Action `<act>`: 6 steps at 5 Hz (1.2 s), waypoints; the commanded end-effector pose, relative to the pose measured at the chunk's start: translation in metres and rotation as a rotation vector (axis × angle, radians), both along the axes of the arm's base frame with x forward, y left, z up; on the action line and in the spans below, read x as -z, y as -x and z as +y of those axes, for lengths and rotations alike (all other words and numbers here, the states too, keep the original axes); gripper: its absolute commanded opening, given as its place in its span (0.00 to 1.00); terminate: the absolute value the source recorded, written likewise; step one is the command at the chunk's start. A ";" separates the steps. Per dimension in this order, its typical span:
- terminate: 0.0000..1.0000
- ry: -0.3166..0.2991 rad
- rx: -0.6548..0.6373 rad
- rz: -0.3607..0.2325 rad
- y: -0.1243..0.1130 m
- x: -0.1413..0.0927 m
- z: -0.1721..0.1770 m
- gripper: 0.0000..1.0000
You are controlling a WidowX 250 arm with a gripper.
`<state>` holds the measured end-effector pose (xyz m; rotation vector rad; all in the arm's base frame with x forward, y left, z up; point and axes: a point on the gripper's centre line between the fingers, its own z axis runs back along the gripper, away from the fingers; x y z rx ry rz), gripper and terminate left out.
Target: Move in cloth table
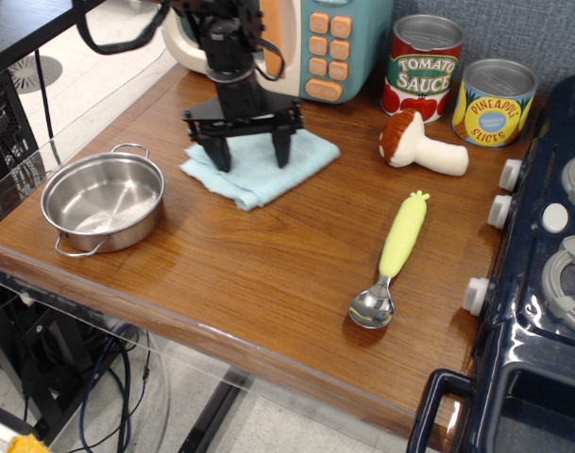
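The light blue folded cloth (259, 170) lies flat on the brown wood table (268, 274), toward the back left, in front of the toy microwave. My black gripper (251, 156) points straight down over the cloth. Its two fingers are spread wide apart, with the fingertips (221, 159) on or just above the cloth's top. Whether they press on the cloth I cannot tell. The arm hides part of the cloth's back edge.
A steel pot (104, 201) stands at the left front edge. A yellow-handled spoon (391, 255) lies right of centre. A toy mushroom (421, 143), a tomato sauce can (423, 64) and a pineapple can (494, 102) stand at the back. A toy microwave (315, 42) is behind the cloth. The dark blue stove (542, 274) is at the right.
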<state>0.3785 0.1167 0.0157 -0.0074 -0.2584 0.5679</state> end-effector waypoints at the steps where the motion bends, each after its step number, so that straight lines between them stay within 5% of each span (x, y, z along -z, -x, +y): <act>1: 0.00 -0.034 -0.156 -0.028 0.012 -0.019 0.072 1.00; 3: 0.00 -0.039 -0.221 -0.037 0.015 -0.020 0.108 1.00; 6: 0.00 0.021 -0.170 -0.138 -0.001 -0.047 0.100 1.00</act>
